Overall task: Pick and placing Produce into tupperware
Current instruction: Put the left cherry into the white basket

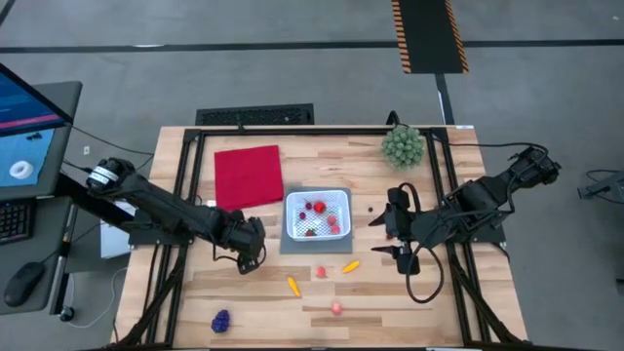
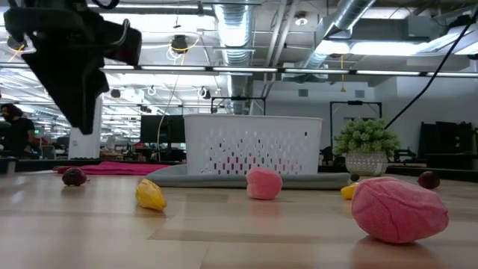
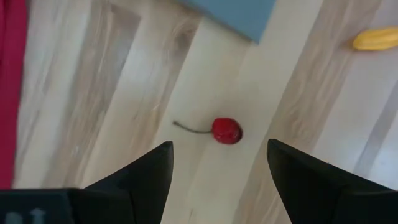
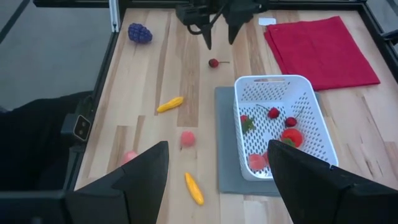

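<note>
One tiny cherry [image 3: 226, 130] under the spread-fingered left gripper [image 3: 217, 165] looks light, hard, rolly — pinch the round body, not the stem; right gripper [image 4: 217, 168] waits, fingers apart.

My table [image 1: 409, 302] was pale wood, planked, with a smooth matt finish and visible grain. The tupperware [image 1: 316, 214] looked like white plastic with perforated mesh walls, sitting on a flat, matt grey mat [image 1: 292, 242]. The red cloth [image 1: 248, 175] lay soft and dull. Between my left fingers [image 3: 148, 171], which were matt black, the cherry [image 3: 226, 130] was glossy red plastic with a thin stem. The yellow-orange pieces [image 4: 170, 104] looked smooth, the pink piece [image 2: 398, 208] slightly wrinkled, the grape bunch [image 1: 221, 320] bumpy.
</note>
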Available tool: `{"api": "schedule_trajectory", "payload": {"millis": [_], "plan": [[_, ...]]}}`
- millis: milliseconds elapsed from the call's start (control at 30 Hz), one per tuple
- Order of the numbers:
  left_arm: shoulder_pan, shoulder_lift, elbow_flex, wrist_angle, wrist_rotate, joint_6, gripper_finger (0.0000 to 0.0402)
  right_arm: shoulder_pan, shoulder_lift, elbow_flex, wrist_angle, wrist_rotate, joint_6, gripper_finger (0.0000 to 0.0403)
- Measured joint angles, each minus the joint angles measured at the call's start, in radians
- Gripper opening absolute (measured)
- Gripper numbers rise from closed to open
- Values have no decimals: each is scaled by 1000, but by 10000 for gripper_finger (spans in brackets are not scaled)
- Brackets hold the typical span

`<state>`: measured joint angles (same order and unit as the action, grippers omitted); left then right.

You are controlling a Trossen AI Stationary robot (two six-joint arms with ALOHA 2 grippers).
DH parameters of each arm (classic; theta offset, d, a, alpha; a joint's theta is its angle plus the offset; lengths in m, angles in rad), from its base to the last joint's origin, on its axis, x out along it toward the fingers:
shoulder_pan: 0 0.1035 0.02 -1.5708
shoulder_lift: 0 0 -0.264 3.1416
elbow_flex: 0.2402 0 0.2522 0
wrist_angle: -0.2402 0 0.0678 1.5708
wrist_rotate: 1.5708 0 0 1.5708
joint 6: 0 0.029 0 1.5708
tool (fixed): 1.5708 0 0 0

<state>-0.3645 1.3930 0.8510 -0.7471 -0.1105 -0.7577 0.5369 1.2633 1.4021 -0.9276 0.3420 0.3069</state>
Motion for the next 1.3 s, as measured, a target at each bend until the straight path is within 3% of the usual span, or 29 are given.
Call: {"api": "schedule_trajectory", "payload": {"millis": [267,467,1133,1300], "plan": [[0,0,-86,162,50,-15,249,0,0,0,0,0,0,295],[0,0,-130,194,53,-32,249,0,0,0,0,0,0,295],[22,99,-144,269,92,5,249,0,0,-1,0,0,0,295],[24,98,-150,303,98,10,223,6,0,-1,0,1,0,295]]}}
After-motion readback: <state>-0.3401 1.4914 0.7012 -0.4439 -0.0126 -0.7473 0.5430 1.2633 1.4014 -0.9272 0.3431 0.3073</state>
